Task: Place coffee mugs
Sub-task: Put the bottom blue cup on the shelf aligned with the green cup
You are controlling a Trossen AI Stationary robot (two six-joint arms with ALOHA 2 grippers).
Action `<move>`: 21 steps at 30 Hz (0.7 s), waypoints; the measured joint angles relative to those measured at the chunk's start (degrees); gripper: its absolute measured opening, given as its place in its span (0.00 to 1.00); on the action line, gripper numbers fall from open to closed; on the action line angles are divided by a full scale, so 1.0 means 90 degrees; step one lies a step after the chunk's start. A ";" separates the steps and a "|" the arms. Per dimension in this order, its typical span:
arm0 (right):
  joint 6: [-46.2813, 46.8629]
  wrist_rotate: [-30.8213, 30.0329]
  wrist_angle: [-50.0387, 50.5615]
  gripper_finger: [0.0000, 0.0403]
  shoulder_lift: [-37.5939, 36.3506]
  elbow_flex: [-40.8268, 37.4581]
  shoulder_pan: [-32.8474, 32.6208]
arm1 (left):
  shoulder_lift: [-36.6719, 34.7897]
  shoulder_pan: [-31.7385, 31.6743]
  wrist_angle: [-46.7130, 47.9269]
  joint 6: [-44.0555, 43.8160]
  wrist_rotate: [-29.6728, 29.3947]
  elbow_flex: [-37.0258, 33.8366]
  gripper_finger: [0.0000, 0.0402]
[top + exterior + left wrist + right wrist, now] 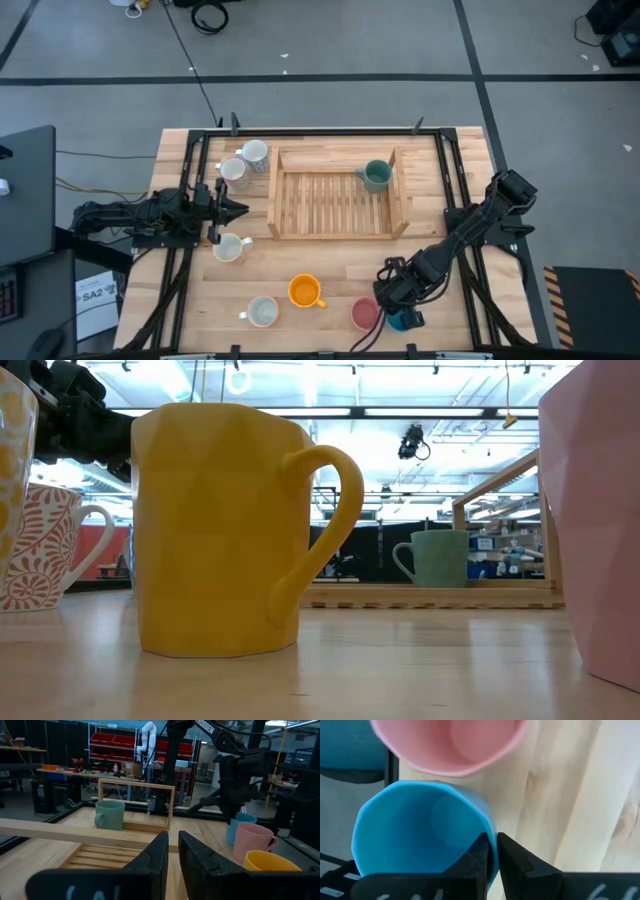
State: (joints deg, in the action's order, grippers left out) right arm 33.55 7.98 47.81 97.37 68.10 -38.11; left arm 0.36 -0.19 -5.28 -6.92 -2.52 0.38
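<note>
Because the right gripper (491, 855) has clamped only the thin rim wall of the blue mug (415, 835), one finger inside and one outside, the hold is narrow and off to one side; I judge the mug may swing or slip once lifted. It sits at the table's near edge, right of centre. The pink mug (451, 745) stands just beside it, rims close, so a tilted lift could knock it over or shove it toward the orange mug (305, 291).

Farther in along the near edge, a whitish-grey mug (262, 312) stands clear of that path.

Mid-table, the left gripper (171, 857) hangs at the left of the wooden tray (290, 225), fingers pressed nearly together on nothing. A cream mug (229, 247) lies just beside it; a careless sweep of that arm would strike it.

Farther back, the green mug (376, 176) already stands in the tray's far right corner. A carry from the right would cross the tray's raised rail, and a low-hanging mug could catch it. Two whitish-grey mugs (243, 162) wait at the far left, well apart from all this.
</note>
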 joint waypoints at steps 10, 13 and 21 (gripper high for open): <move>0.0670 0.0046 0.0752 0.07 -0.0523 0.0072 0.0272 | 0.0000 0.0000 0.0000 0.0000 0.0000 -0.0001 0.13; 0.0954 -0.0100 0.1037 0.08 -0.0743 0.0131 0.0394 | 0.0000 -0.0002 0.0000 0.0000 0.0000 -0.0002 0.13; 0.1943 -0.0593 0.1235 0.07 -0.1363 0.0143 0.0923 | 0.0000 -0.0002 0.0000 0.0000 0.0000 -0.0002 0.13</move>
State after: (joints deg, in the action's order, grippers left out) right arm 51.04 2.64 58.93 85.10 69.38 -29.81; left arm 0.36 -0.20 -5.28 -6.92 -2.52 0.37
